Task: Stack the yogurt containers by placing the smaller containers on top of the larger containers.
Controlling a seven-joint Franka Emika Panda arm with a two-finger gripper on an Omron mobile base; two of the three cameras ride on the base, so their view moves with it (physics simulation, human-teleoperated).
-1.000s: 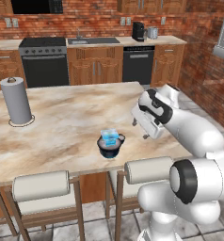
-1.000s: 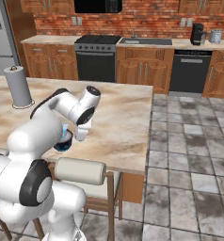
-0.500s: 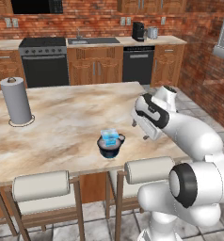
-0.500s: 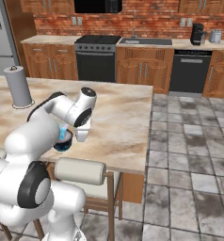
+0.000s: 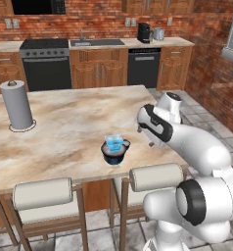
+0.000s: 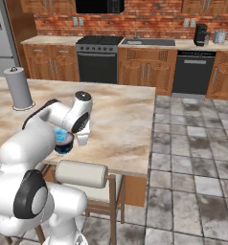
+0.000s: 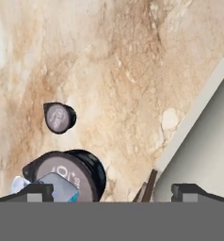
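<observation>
Stools (image 5: 155,176) sit tucked under the near counter (image 5: 64,147) edge, just below the cups. Navy tub (image 5: 113,153) stands close to that near edge w/ the blue cup (image 5: 114,142) on top; in the hand view the tub (image 7: 69,174) is cut off at the bottom. Gripper (image 7: 111,192) hangs over the counter's right part beside the tub, jaws wide, nothing betw. them. Tiny pot (image 7: 59,117) lies on bare marble apart from the tub; in the left base view it shows just behind the tub's right rim. In the right base view most of the tub (image 6: 63,141) shows beside the arm. Lots of open marble to the left & back. Towel roll (image 5: 17,105) far left, well apart. Far wall: stove (image 5: 45,62), dishwasher (image 5: 144,66).
</observation>
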